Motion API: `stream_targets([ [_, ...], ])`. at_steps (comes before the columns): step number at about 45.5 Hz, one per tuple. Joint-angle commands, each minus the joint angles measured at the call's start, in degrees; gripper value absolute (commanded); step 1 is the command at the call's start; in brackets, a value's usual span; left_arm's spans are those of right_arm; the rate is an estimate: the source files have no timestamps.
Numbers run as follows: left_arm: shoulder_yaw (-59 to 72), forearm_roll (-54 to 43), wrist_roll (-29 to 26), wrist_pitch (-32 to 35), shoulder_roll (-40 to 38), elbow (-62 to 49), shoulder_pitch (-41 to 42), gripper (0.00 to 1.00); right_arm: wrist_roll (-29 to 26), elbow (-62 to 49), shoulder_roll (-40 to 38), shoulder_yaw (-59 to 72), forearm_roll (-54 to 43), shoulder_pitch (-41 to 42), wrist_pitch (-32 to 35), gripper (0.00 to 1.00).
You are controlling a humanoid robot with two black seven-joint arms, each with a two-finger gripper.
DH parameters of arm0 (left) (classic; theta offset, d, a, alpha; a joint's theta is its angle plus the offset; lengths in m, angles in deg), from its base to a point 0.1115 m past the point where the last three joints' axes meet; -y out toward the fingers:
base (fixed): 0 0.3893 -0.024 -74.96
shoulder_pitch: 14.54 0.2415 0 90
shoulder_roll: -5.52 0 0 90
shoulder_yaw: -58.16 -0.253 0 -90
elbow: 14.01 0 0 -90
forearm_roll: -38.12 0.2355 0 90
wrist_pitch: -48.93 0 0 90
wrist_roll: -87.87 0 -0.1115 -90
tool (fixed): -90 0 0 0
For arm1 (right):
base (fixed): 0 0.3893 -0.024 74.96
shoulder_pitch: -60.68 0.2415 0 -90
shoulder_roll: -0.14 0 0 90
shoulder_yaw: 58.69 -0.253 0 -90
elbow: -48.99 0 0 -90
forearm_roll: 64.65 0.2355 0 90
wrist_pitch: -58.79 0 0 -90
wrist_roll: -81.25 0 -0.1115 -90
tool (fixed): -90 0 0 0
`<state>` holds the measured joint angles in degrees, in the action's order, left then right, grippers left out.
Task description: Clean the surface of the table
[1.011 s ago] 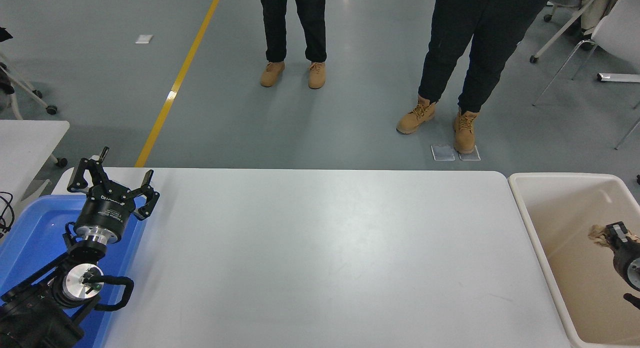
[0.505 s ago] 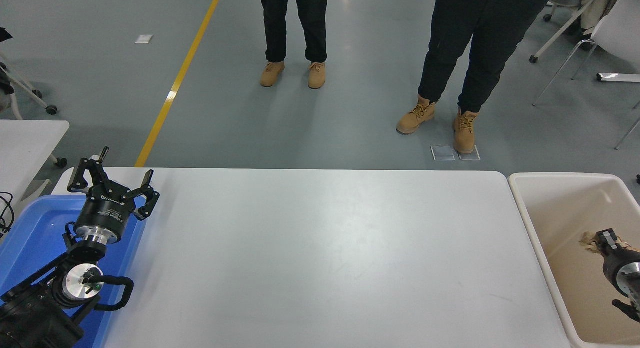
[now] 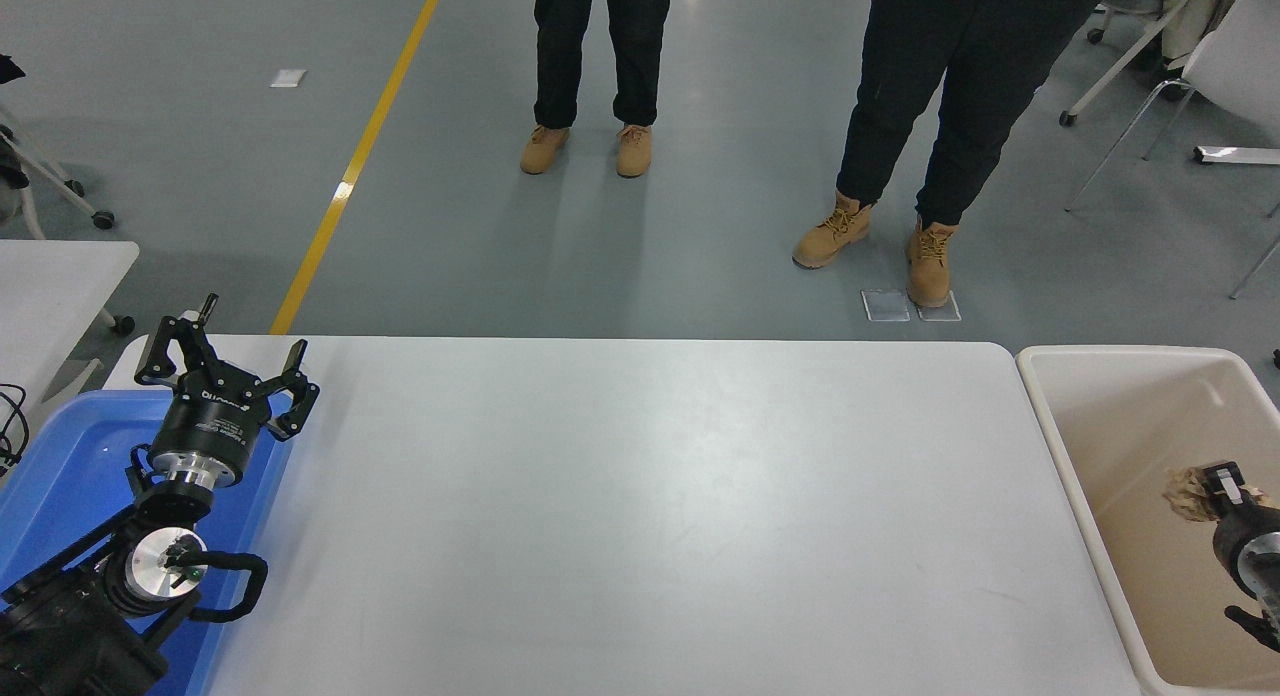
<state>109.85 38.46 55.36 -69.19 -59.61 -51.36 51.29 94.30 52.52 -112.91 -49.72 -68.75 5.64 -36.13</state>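
Note:
The white table surface [image 3: 640,496] lies bare across the middle of the head view. At the right edge my right gripper [image 3: 1207,484] hangs inside the beige bin [image 3: 1042,384]. It is shut on a crumpled tan wad [image 3: 1184,496], which sticks out to the left of its tip above the bin's floor. My left gripper [image 3: 225,361] is parked at the lower left over the far corner of the blue bin [image 3: 60,456], its fingers spread open and holding nothing.
Two people in black trousers and tan boots [image 3: 930,261] stand on the grey floor beyond the table's far edge. A smaller white table [image 3: 50,286] shows at the left edge. Chairs [image 3: 1190,66] stand at the top right.
My right gripper, with the tan wad, has shifted slightly left and down inside the beige bin. The left arm has not moved. One person shifted a little to the right.

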Motion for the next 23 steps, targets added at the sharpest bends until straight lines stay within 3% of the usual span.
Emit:
stream_targets([
  [1, -0.01, 0.01, 0.00, 0.00, 0.00, 0.00, -0.01, 0.99, 0.05, 0.17, -0.06, -0.01, 0.06, -0.24, -0.35, 0.96],
  [23, -0.01, 0.01, 0.00, 0.00, 0.00, 0.00, -0.01, 0.99, 0.14, 0.78, -3.22, 0.26, -0.73, 1.86, 0.27, 0.98],
])
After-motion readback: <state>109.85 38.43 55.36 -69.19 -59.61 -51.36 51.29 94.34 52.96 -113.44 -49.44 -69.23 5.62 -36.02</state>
